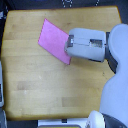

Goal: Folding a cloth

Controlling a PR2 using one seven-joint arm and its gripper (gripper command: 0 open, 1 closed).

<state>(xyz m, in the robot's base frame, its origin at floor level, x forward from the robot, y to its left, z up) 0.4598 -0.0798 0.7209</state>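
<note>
A wooden tabletop point(45, 85) filled most of the exterior view, its light honey-coloured planks running from nine o'clock to three o'clock. Its corners were cut at an angle, plainest at eleven and one o'clock. Beyond its edges the surroundings were dark, along twelve o'clock and down the nine o'clock side. Light fell evenly, with no hard shadows on the wood.

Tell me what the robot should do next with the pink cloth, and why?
Probably grab the cloth's near corner and lift it a little. The cloth lies flat and unfolded on the table, and the hand sits over its edge on the exterior view's right. Whether it already grips can't be seen, so closing comes first.
</note>
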